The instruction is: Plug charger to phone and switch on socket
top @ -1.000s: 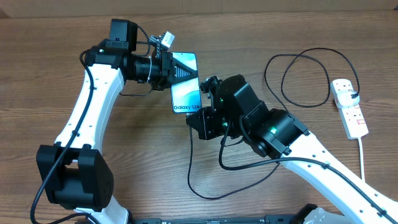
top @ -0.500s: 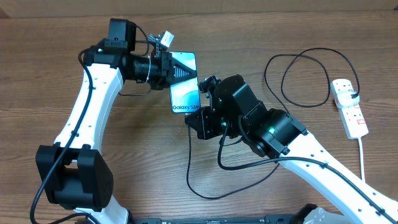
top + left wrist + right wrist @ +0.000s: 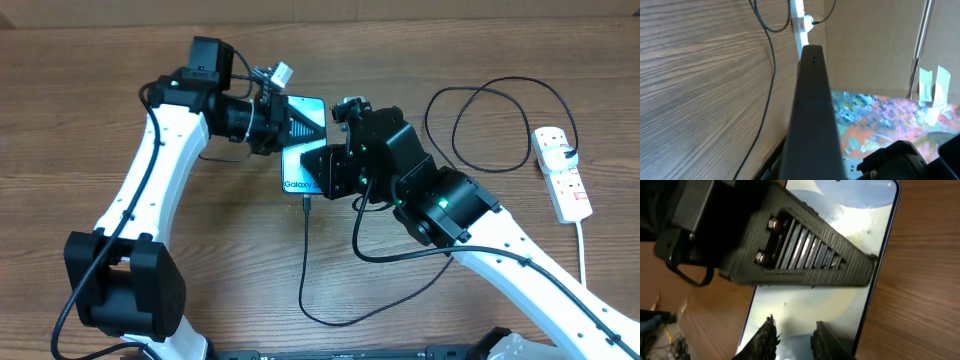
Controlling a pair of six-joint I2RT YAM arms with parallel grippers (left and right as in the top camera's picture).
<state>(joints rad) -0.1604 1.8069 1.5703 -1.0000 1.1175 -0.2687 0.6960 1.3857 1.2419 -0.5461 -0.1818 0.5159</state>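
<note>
- The phone (image 3: 296, 163) is found screen-up over the worktop (image 3: 230, 285). It is clamped at its top end by the left hand (image 3: 305, 120), with one finger (image 3: 790, 250) laid across the glass. This grip is judged to steady the phone against the push of plugging.
- The right hand (image 3: 796, 339) is seen over the phone's lower end. Its fingertips are narrowly parted with only screen between them, and nothing is held.
- The charger (image 3: 304, 260) runs from the phone's bottom edge toward the robot's base, with its plug tip (image 3: 306, 205) touching that edge. Whether the tip is fully seated cannot be told.
- The socket (image 3: 562, 172) lies well to the right of the phone and is touched by neither hand. The switching step is judged outstanding.
- Only the overhead view shows the plug tip against the phone.
- Only the right wrist view shows the gap between the right fingertips.
- The left wrist view shows the charger and socket beyond the phone, but the grip itself is not resolved there.
</note>
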